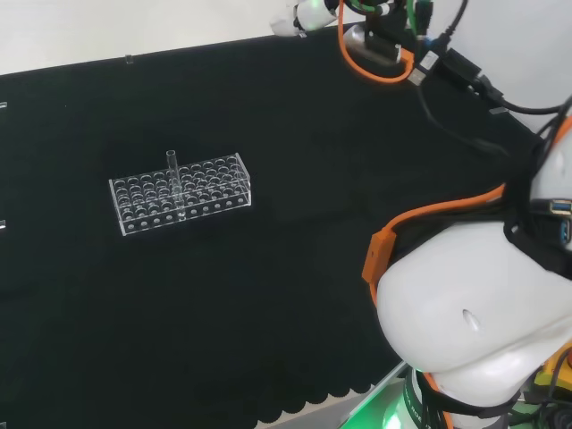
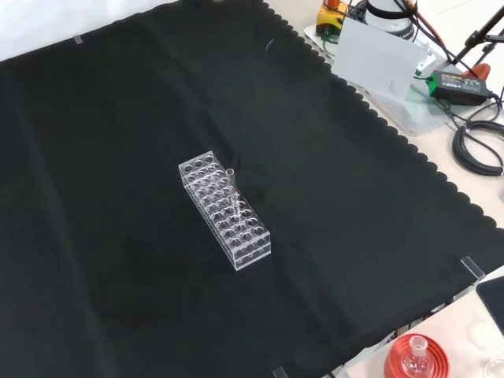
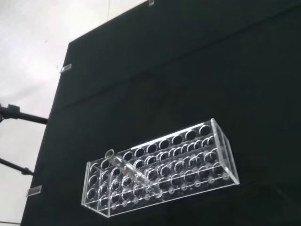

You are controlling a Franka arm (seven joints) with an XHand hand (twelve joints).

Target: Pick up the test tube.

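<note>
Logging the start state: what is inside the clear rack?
One clear test tube stands in the rack, its open top above the holes; the other holes look empty. Its lower end is hard to make out through the plastic.

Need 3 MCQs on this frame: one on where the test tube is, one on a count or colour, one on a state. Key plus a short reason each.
1. Where is the test tube?
A. Lying flat on the cloth
B. Standing in the clear rack
C. Next to the red ring stand

2. How many tubes does the rack hold?
A. One
B. Three
C. Six

3. What state is the tube in?
A. Lifted clear of the rack
B. Broken in pieces on the cloth
C. Seated in a hole, top sticking up above the rack

Answers:
1 B: head and front views show the tube rising out of the rack, on the black cloth.
2 A: the wrist view shows a single tube; the other holes look empty.
3 C: its lower part sits inside the rack and nothing touches it.
</note>
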